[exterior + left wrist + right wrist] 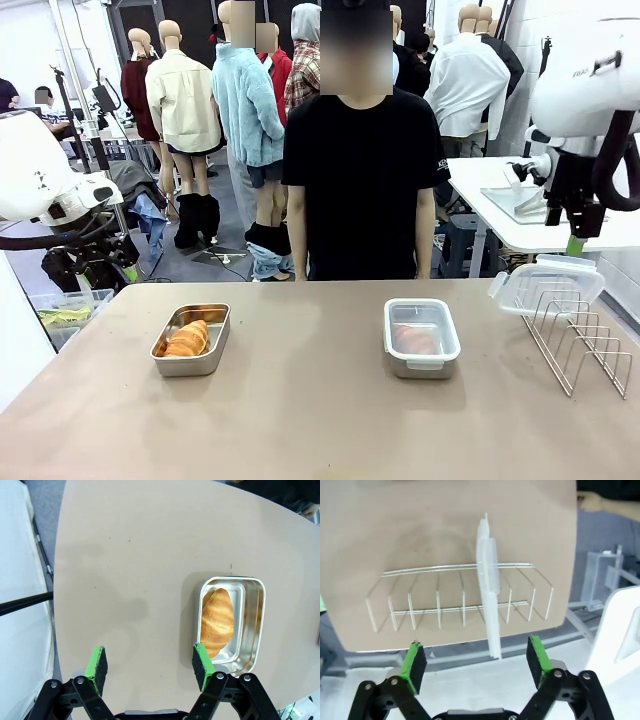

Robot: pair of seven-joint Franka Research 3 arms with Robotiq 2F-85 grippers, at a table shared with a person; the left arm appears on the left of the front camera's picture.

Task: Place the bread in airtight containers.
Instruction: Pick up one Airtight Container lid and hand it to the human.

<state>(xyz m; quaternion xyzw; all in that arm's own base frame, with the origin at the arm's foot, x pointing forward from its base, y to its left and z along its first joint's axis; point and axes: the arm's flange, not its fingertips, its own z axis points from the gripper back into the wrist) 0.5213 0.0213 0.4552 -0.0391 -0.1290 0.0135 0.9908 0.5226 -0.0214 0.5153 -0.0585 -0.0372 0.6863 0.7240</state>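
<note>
Lying in the open tin [252, 625], a croissant [218, 621] sits just beyond the left gripper [150, 665] — jaws wide, empty. The right gripper [477, 661], also wide, hangs above a lid [487, 592] in the wire rack [440, 605]. The lidded tin [421, 336] holds another croissant [413, 340].

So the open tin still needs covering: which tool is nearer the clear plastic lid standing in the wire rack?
Right. The right tool hovers open just above the clear plastic lid in the wire rack; the left tool is across the table.
</note>
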